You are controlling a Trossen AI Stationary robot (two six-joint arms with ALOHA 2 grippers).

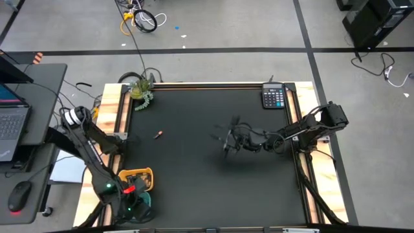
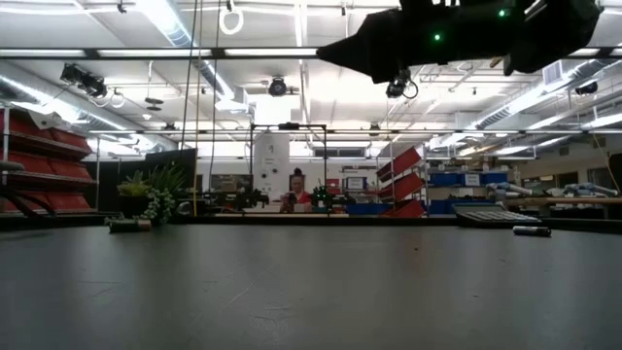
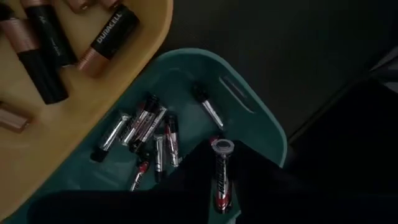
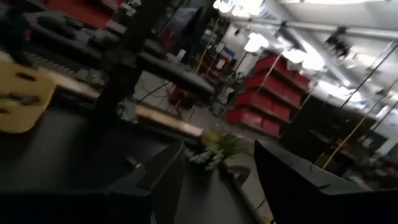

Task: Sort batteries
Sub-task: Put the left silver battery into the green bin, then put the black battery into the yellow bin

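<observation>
Sorting | left gripper (image 3: 221, 186) pinches a silver battery (image 3: 221, 175) directly over the teal bin (image 3: 261, 124) of like cells, yellow tray (image 3: 134, 68) of copper-tops beside it | right gripper (image 4: 217, 180) jaws parted, empty, mid-table; two stray batteries on the mat

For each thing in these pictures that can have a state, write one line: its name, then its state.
Left end effector: above the teal bin, a silver battery between its fingers.
Right end effector: open, empty, mid-table.
Teal bin: holds several silver batteries.
Yellow tray: holds dark copper-ended batteries.
Loose batteries: lying on the mat, unsorted.
Calculator: flat at the table's far corner.
</observation>
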